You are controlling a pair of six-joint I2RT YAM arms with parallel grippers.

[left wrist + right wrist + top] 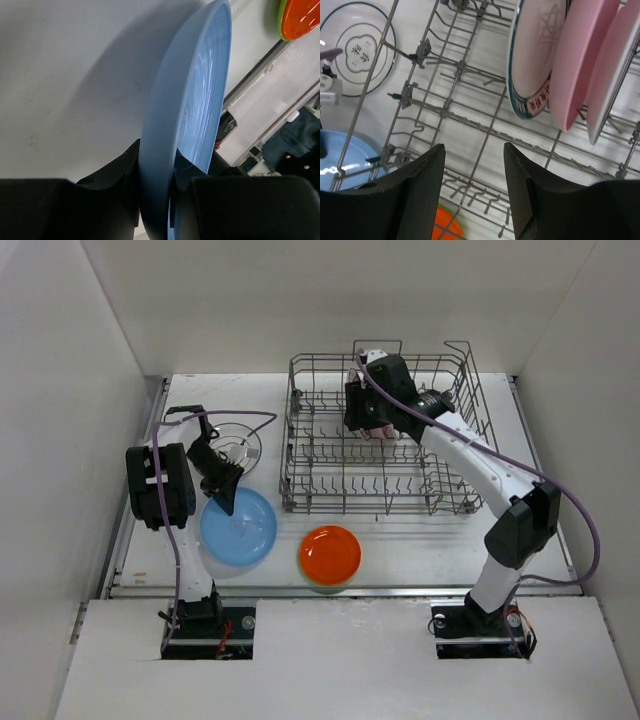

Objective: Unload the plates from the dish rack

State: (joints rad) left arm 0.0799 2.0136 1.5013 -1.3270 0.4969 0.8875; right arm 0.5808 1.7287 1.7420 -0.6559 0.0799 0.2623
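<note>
So the left jaws are clamped on the rim of a round light-blue plate (238,525), front-left on the white counter (430,540). I honestly can't tell if the plate is resting on the surface or just off it.

The right jaws are above the big grey wire dish rack (330,465), toward its back. They're spread apart with nothing between them, just short of the plates still in there. Those are a pale round plate with a dark patterned rim (535,55) and two pink round plates (580,60) next to it, all standing on edge.

Out on the counter, a white plate with dark rings (243,443) lies left of the rack. A round orange plate (330,554) sits in front of the rack, stacked on a yellow-green one (281,17).
</note>
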